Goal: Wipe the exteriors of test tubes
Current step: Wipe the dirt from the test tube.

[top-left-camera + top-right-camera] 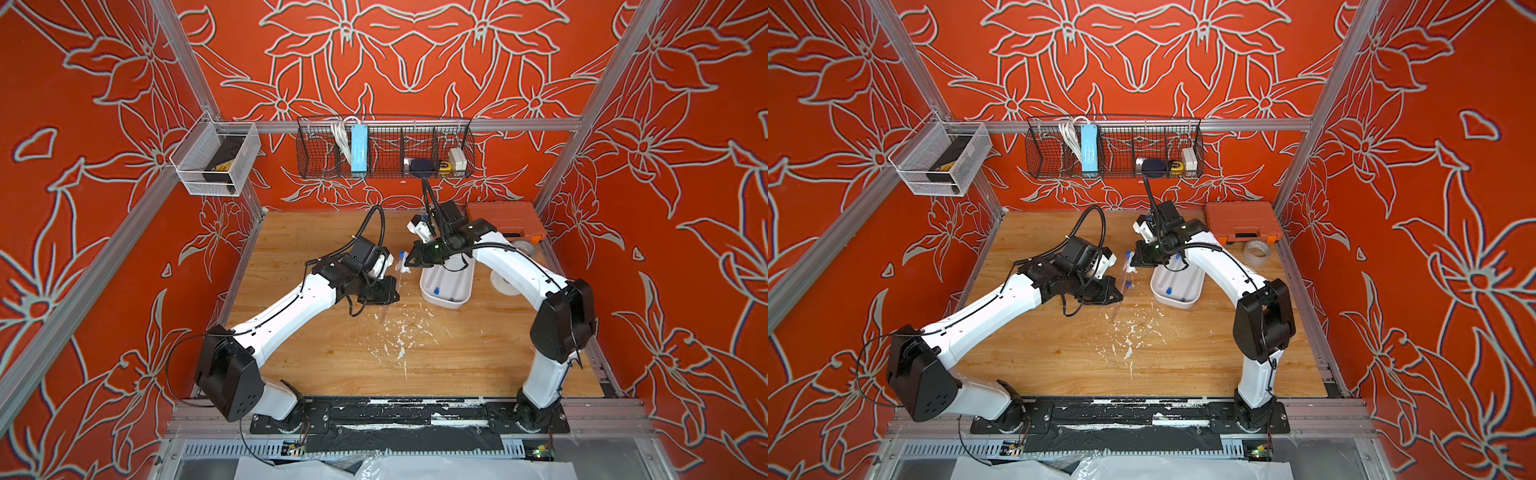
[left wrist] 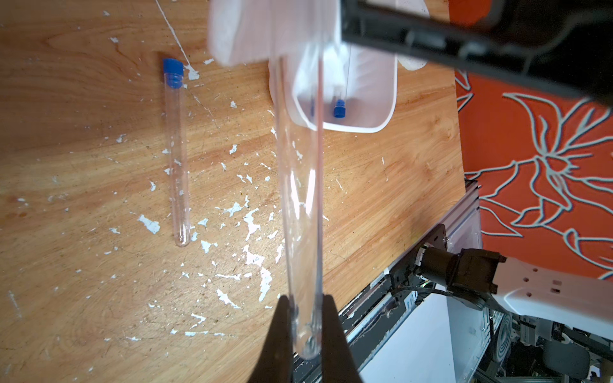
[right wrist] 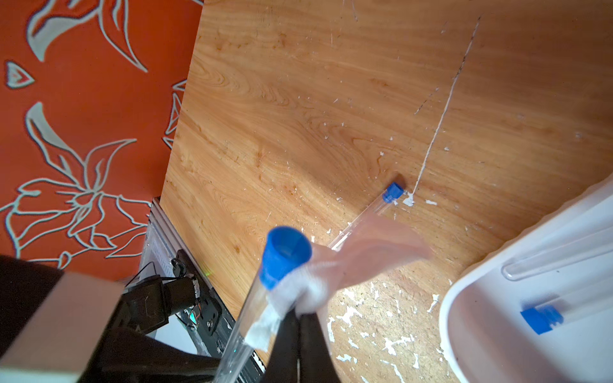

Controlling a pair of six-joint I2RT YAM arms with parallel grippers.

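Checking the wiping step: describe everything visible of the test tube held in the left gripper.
The test tube is slim, clear, plastic-looking and seems empty, with a blue cap on one end. The left gripper has its jaws shut on the rounded closed end, holding it clear of the table. Just below the cap, a white tissue, pinched by the right gripper, presses against it.

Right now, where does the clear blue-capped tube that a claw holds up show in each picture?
In a top view: the held clear plastic test tube stands mid-table between the arms.
In a top view: the tube, same spot.
Left wrist: tube fills the middle, end in the left claw.
Right wrist: its blue cap near centre, beside the white tissue.
Shared landmark: the white plastic tray.
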